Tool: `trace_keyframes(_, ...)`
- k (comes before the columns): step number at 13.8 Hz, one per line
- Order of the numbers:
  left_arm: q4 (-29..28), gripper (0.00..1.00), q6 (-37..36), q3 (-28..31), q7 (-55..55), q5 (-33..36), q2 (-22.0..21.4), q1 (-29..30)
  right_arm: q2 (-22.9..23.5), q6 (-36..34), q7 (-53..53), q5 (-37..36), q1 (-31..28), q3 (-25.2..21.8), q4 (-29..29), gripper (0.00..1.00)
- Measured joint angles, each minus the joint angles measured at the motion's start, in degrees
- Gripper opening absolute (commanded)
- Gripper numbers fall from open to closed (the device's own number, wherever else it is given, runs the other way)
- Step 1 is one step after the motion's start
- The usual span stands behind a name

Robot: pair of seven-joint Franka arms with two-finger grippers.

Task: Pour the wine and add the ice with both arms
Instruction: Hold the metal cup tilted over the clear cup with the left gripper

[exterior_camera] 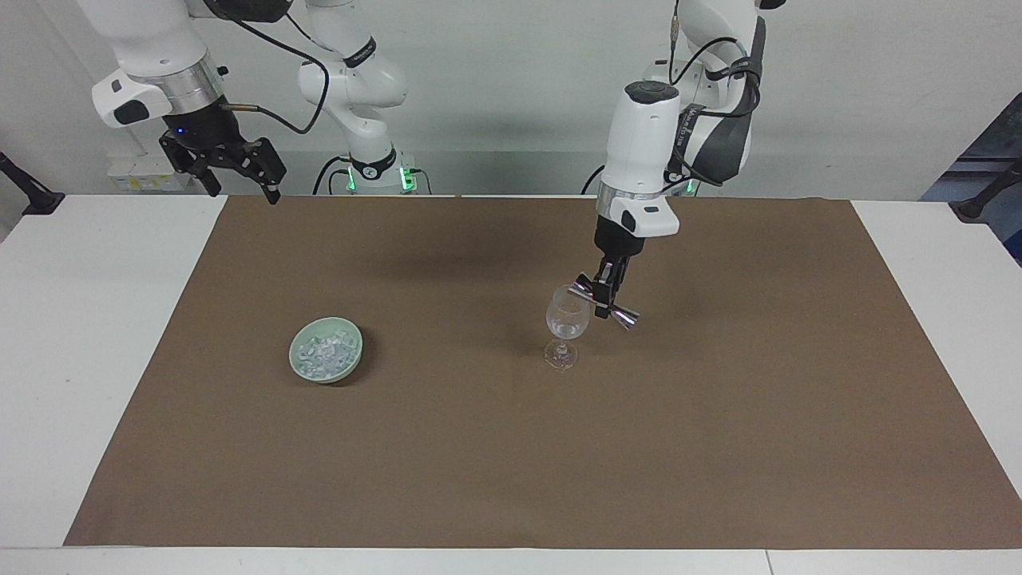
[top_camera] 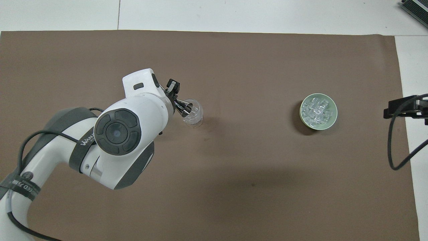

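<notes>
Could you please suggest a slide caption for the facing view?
Left pincer tips a metal jigger over the wine glass; right pincer waits open, ice untouched in its green bowl.

Brown mat (exterior_camera: pixel 479 447) spread across a white table (exterior_camera: pixel 80 335), dark slatted object (top_camera: pixel 416 7) at one corner
</notes>
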Motion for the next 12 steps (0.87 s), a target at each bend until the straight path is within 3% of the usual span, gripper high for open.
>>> trace_keyframes(12,0.0,0.00,0.8,0.0,-0.1,4.9,0.1,-0.9,0.0,0.0,0.0,0.0,0.0,0.1,0.0,1.00)
